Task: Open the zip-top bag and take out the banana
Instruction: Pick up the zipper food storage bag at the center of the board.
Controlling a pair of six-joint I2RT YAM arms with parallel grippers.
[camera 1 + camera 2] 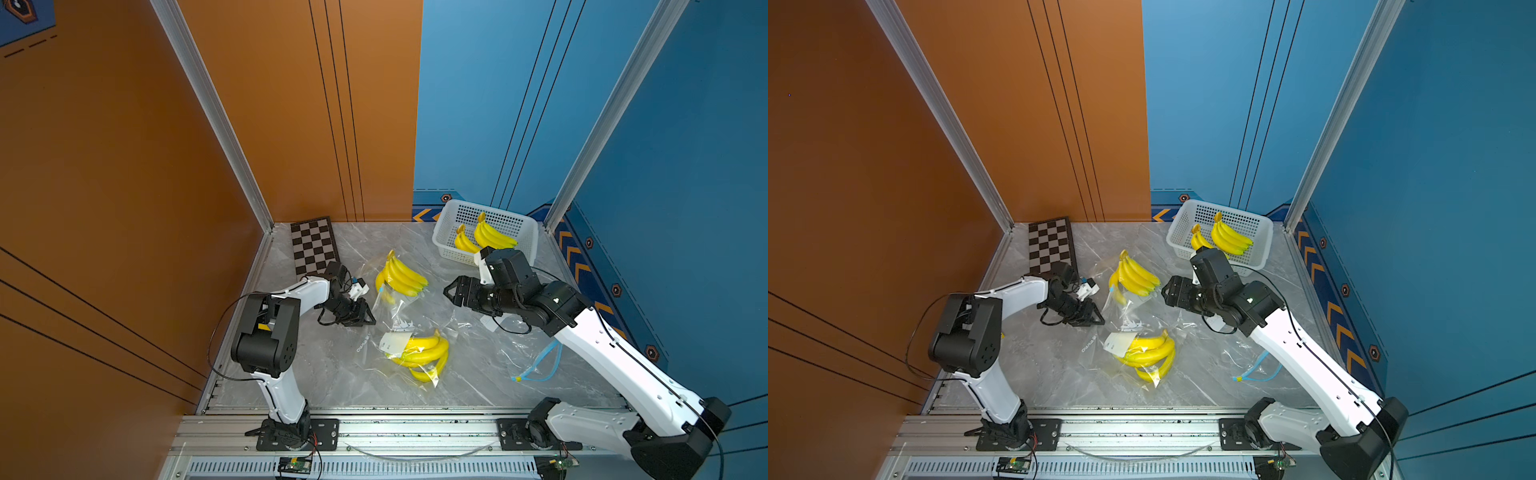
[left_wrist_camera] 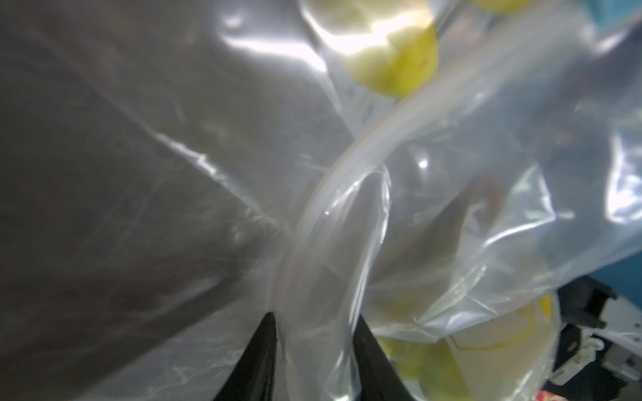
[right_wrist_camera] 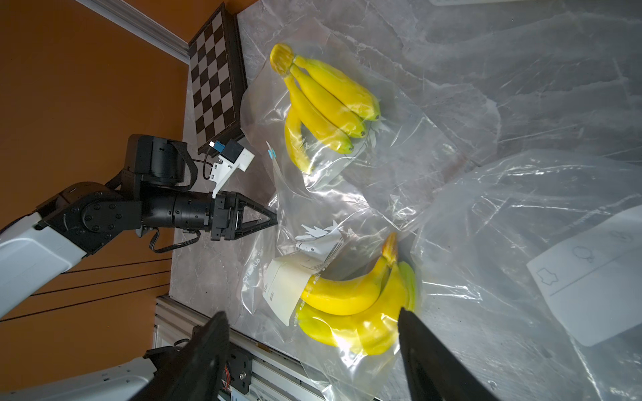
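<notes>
We look down on a grey marble table [image 1: 332, 374] with an orange wall on one side and a blue wall on the other. Two white and black robot arms reach in from the near edge.

A clear zip-top bag [image 3: 347, 173] lies flat near the middle of the table, and a yellow banana bunch [image 1: 401, 276] is inside it. The left gripper [image 1: 371, 319] sits low on the left, where two bags meet. Its fingers [image 2: 267, 347] are drawn narrow and are closing on a bag's thick zip edge, which runs up between them in the left wrist view.

The right gripper [image 1: 449, 291] hovers just beside the middle bag on its right side. Its fingers are spread wide and hold nothing.

Nearer to us lies a second bag [image 1: 365, 345], which holds a second bunch [image 1: 424, 353] and a white card [image 1: 392, 341]. The two bags touch or overlap, but we cannot tell which.

A white basket [image 1: 521, 232] stands at the far corner by the blue wall, with two loose bunches [image 1: 492, 237] in it. A checkerboard [image 1: 311, 245] lies against the orange wall. An empty bag with a blue zip [image 1: 540, 365] lies beside the right arm.
</notes>
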